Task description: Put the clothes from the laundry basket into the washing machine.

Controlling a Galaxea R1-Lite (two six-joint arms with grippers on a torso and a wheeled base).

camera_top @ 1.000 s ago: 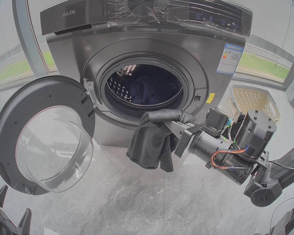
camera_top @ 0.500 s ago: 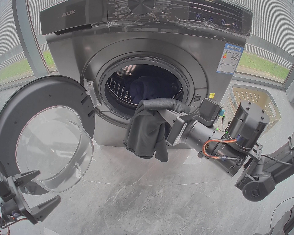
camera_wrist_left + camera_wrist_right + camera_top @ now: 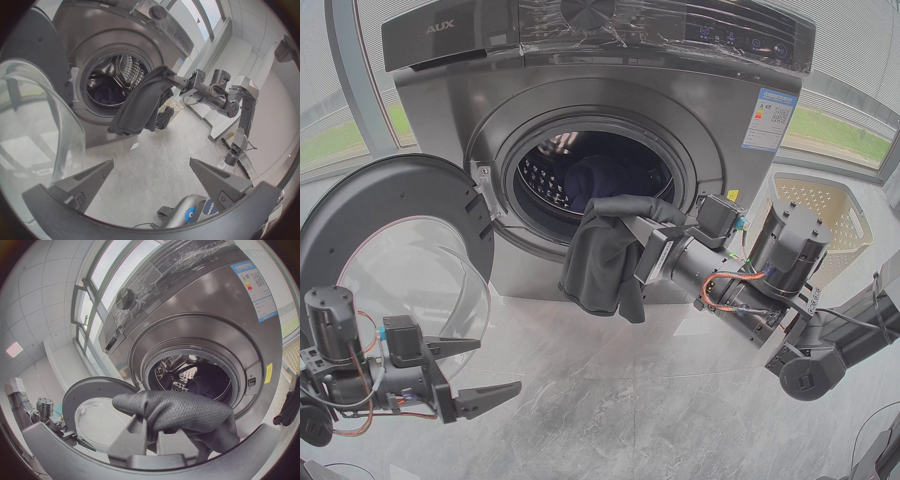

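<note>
From the head view, I see the right gripper (image 3: 630,224) clenched on a dark grey garment (image 3: 600,262), just in front of the washing machine (image 3: 600,87), at about 5 o'clock on the drum mouth. The cloth drapes over the fingers and hangs below the opening, clear of the floor. A dark blue garment (image 3: 606,181) lies inside the drum. The door (image 3: 394,206) stands swung wide at the opening's 9 o'clock. The left gripper (image 3: 499,364) sits at my 8 o'clock, jaws spread wide with nothing between them. The laundry basket (image 3: 831,206) stands at my 2 o'clock, beside the machine.

In the left wrist view, the left gripper's fingers (image 3: 93,175) gape wide over bare floor. Ahead, the grey garment (image 3: 140,100) hangs from the right gripper (image 3: 176,79) before the drum.

In the right wrist view, the fingers (image 3: 134,433) are pinched together with the perforated grey fabric (image 3: 181,412) bunched over their tips. A dark cloth (image 3: 289,408) hangs over the basket's rim.
</note>
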